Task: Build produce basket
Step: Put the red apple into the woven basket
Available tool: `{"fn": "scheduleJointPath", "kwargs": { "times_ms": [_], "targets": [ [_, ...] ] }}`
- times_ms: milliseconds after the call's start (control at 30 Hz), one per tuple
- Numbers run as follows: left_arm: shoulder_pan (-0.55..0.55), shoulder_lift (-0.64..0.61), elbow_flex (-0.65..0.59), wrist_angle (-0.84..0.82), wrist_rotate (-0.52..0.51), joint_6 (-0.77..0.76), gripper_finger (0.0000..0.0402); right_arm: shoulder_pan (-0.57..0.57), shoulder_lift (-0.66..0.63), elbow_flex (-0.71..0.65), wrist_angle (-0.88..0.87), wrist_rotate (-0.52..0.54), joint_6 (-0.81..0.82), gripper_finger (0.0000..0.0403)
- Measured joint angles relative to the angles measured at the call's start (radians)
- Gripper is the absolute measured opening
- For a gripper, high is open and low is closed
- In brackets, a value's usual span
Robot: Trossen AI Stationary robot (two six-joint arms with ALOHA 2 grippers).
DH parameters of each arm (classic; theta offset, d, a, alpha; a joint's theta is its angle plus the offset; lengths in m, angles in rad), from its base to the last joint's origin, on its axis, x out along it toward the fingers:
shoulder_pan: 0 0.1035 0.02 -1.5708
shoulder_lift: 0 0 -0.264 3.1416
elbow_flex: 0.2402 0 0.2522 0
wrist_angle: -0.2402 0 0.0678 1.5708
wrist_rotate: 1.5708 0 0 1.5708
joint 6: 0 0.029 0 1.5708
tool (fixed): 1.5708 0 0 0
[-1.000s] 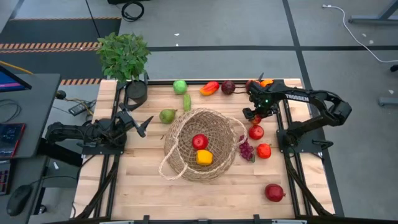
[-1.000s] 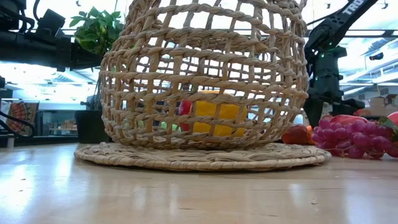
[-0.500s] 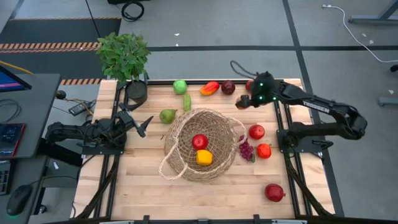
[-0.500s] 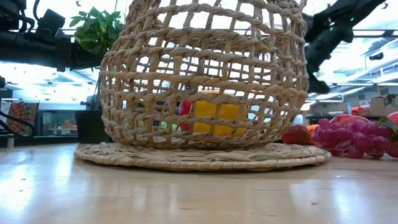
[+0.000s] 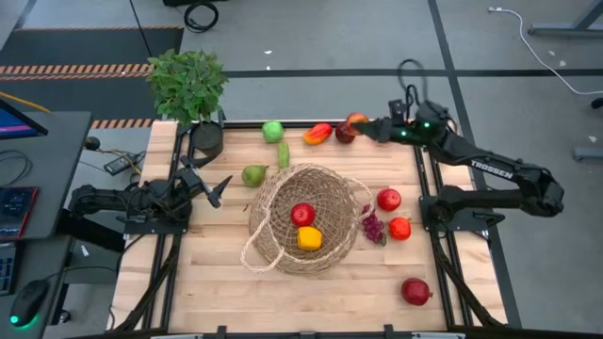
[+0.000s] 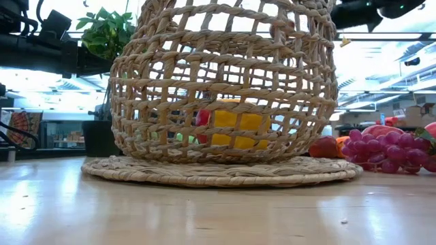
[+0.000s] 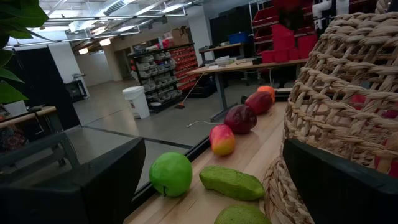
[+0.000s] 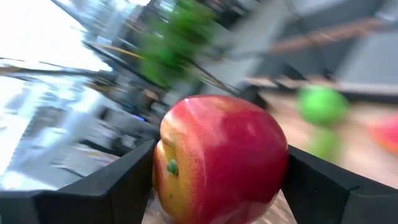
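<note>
The tan wicker basket (image 5: 306, 218) stands mid-table holding a red apple (image 5: 302, 214) and a yellow pepper (image 5: 309, 238). More produce lies around it: a green apple (image 5: 272, 131), a pear (image 5: 253, 175), purple grapes (image 5: 373, 227) and red pieces (image 5: 388, 199) on the right. My right gripper (image 5: 360, 124) hangs high over the table's far edge, shut on a red-and-yellow fruit (image 8: 221, 158). At the table's left edge my left gripper (image 5: 220, 189) rests open with nothing between its fingers. My right gripper pinches the red-and-yellow fruit by two opposite sides (image 8: 163, 163) between its two fingers (image 8: 314, 180). The fingers lie level, pointing toward the table's left. The fruit is lifted clear, above the produce at the far edge.
A potted plant (image 5: 188, 85) stands at the far left corner. A mango-like fruit (image 5: 317, 133) and a dark red fruit (image 5: 346, 133) lie at the far edge under the right gripper. A pomegranate (image 5: 415, 291) lies near right. The basket's loop handle (image 5: 259, 259) lies toward the near edge.
My right gripper has risen from the red pieces right of the basket, carrying the red-and-yellow fruit up and toward the far edge. It has tipped from pointing down to level. The fruit is now lifted clear of the table.
</note>
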Motion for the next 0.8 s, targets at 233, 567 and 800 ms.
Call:
{"fn": "scheduleJointPath", "kwargs": {
  "times_ms": [233, 567, 800],
  "targets": [
    [0.0, 0.0, 0.0, 0.0, 0.0, 0.0, 0.0388, 0.033, 0.026, 0.0, 0.39, -0.02, 0.11, 0.0312],
    [0.0, 0.0, 0.0, 0.0, 0.0, 0.0, 0.0388, 0.086, 0.054, 0.001, 0.647, -0.049, 0.137, 0.0312],
    [0.0, 0.0, 0.0, 0.0, 0.0, 0.0, 0.0388, 0.138, 0.055, 0.002, 0.688, -0.15, 0.158, 0.0312]
  ]
}}
